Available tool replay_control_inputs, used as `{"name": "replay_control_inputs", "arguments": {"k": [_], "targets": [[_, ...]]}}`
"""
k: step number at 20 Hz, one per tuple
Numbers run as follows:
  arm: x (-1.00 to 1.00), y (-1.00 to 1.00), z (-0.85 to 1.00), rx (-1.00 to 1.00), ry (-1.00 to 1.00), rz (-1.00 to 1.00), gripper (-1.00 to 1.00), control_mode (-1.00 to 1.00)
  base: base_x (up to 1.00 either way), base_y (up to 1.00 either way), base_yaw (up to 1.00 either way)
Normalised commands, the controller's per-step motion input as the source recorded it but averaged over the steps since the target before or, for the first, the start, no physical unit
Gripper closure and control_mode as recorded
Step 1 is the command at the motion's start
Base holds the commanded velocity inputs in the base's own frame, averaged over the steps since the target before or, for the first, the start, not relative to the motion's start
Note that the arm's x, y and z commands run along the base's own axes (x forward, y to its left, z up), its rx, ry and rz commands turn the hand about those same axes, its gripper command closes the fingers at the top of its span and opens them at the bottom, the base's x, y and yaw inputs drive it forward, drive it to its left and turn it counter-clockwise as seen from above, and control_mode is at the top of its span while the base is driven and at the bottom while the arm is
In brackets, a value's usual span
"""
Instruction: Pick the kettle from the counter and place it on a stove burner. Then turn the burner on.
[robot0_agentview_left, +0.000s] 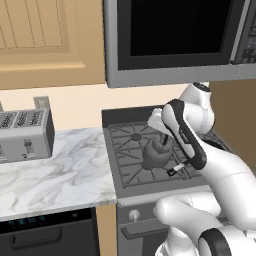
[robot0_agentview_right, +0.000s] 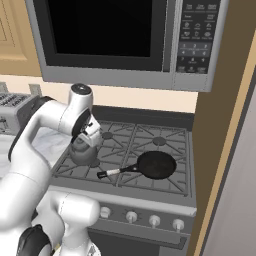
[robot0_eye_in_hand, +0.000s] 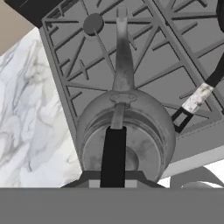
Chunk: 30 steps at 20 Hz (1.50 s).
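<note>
Over the grey cast-iron stove grate (robot0_agentview_right: 150, 145), the white arm's gripper (robot0_agentview_left: 162, 134) sat at the arched black handle of the squat dark-grey metal kettle (robot0_agentview_left: 155, 156), apparently gripping it; kettle over the front-left burner, black frying pan (robot0_agentview_right: 156, 164) beside. Advice: lower straight, centre it, confirm it sits flat before releasing.

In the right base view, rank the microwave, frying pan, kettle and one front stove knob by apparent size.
1. microwave
2. frying pan
3. kettle, partly hidden by the gripper, so its place behind the pan is unsure
4. knob
</note>
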Motion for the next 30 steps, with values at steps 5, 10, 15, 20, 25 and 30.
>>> {"name": "replay_control_inputs", "arguments": {"k": [5, 10, 15, 20, 25, 30], "targets": [[0.26, 0.0, -0.16, 0.02, 0.03, -0.01, 1.0, -1.0, 0.0, 0.0, 0.0], [0.38, 0.0, -0.08, 0.0, 0.05, -0.02, 1.0, -1.0, 0.0, 0.0, 0.0], [0.42, 0.0, 0.0, 0.0, 0.08, -0.03, 1.0, -1.0, 0.0, 0.0, 0.0], [0.27, 0.0, -0.01, 0.0, 0.07, -0.02, 1.0, -1.0, 0.0, 0.0, 0.0], [0.05, -0.01, -0.01, 0.0, 0.06, 0.0, 1.0, -1.0, 0.0, 0.0, 0.0], [0.13, 0.0, -0.17, 0.0, 0.07, 0.0, 1.0, -1.0, 0.0, 0.0, 0.0]]}}
